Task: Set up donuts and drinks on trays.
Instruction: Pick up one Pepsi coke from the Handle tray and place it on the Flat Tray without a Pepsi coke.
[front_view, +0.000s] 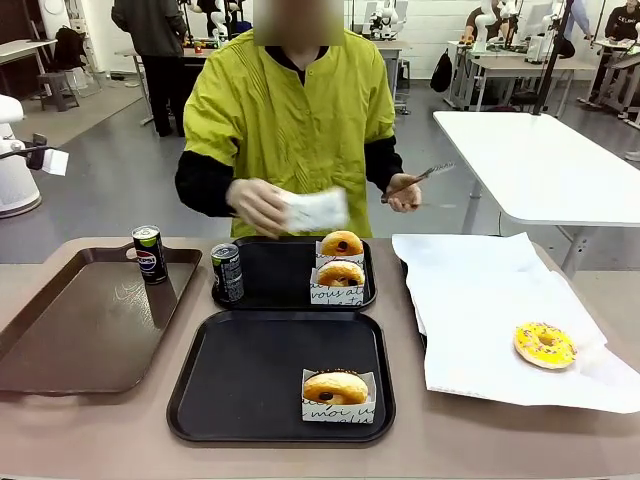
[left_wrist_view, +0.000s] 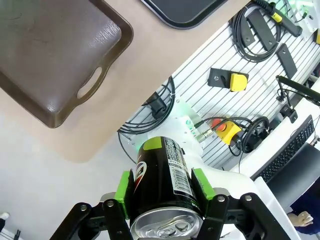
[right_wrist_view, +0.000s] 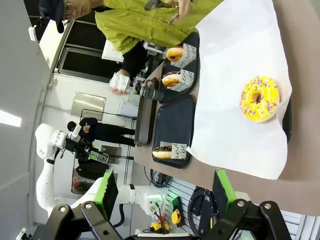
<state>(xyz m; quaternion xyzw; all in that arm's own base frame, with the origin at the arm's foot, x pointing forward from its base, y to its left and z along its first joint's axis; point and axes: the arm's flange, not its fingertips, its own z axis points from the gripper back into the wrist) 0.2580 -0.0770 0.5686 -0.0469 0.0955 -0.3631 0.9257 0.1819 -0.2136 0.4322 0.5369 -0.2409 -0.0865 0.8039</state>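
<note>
1. A tan table (front_view: 480, 440) stands in a grey-floored workroom with white tables behind it. A person (front_view: 290, 110) in a yellow-green jacket is at its far side.
2. Near tray (front_view: 250, 380), bottom centre of the front view: one boxed chocolate donut (front_view: 336, 388) in its lower right corner.
3. Far tray (front_view: 275, 270), just above it: a dark can (front_view: 228, 272) upright at the left, two boxed donuts (front_view: 341, 273) one behind the other at the right.
4. Brown tray (front_view: 80, 330), left: a Pepsi can (front_view: 149, 253) upright in its upper right corner.
5. White paper (front_view: 470, 300), right: an unboxed yellow donut (front_view: 545, 345) with sprinkles near its lower right.
6. Above the far tray, one hand (front_view: 258, 205) holds a white box (front_view: 318, 210); the other hand (front_view: 403, 190) holds tongs (front_view: 425, 175).
7. Left gripper (left_wrist_view: 162, 185): green pads clamped on both sides of a held can (left_wrist_view: 160, 175), silver top towards the camera.
8. Right gripper (right_wrist_view: 165, 192): jaws wide apart, nothing between them.
</note>
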